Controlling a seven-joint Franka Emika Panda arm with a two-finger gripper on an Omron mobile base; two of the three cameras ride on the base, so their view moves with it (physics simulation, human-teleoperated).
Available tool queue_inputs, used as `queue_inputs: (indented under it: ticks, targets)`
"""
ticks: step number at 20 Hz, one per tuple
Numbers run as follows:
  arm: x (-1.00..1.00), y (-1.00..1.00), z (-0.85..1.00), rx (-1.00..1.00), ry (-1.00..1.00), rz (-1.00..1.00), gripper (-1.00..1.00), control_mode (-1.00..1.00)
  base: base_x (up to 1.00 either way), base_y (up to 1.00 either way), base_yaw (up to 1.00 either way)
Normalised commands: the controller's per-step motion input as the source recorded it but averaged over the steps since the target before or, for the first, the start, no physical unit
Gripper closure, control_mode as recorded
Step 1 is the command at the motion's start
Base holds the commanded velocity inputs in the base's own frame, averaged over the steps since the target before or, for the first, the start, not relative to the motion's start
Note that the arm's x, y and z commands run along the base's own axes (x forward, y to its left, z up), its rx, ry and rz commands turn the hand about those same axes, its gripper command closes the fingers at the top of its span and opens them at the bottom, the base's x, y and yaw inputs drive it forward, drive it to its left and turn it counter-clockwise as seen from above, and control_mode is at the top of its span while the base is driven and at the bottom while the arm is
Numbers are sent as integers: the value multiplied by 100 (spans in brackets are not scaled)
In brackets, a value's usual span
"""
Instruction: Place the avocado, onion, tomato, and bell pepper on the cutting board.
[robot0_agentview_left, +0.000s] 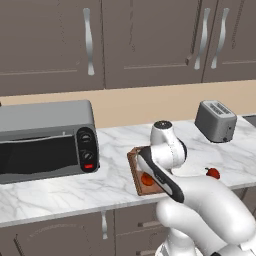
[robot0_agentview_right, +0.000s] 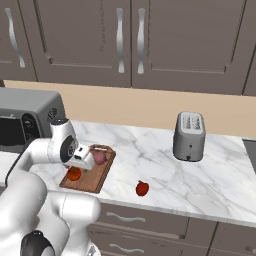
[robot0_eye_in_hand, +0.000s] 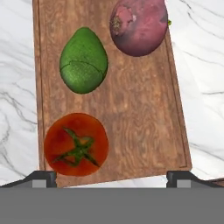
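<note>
The cutting board (robot0_eye_in_hand: 131, 109) is a brown wooden rectangle with a raised rim, lying on the white marble table (robot0_agentview_left: 60, 185) between the toaster oven (robot0_agentview_left: 45, 140) and the toaster (robot0_agentview_left: 216, 121). Three of the task's things lie on it, seen from the hand view: the avocado (robot0_eye_in_hand: 83, 61), glossy green and egg-shaped with a faint crack line across its skin; the onion (robot0_eye_in_hand: 139, 26), a matte pinkish-purple ball cut off by the top edge of that view; and the tomato (robot0_eye_in_hand: 75, 144), orange-red with a dark green star-shaped stem, sitting close to the board's near rim and side rim. The avocado and onion sit near each other at the far part of the board, and the tomato lies apart from both. The bell pepper (robot0_agentview_right: 142, 188), small and deep red, rests on the bare table to the right of the board and well apart from it, near the table's front edge. The half of the board beside the tomato is open wood. The gripper (robot0_eye_in_hand: 111, 177) hangs over the board above the tomato with its jaws spread wide and nothing between them; just the two dark tips show at the bottom corners. From the left base view the arm covers most of the board, leaving a strip of rim and a bit of tomato.
</note>
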Motion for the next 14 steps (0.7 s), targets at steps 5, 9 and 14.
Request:
queue_inputs:
  ticks: [5, 9, 14]
  targets:
    - [-2, -38, 24, 0, 0, 0, -100, -100, 0, 0, 0]
    - [-3, -48, 19, 0, 0, 0, -100, -100, 0, 0, 0]
    - [-3, -52, 8, 0, 0, 0, -100, -100, 0, 0, 0]
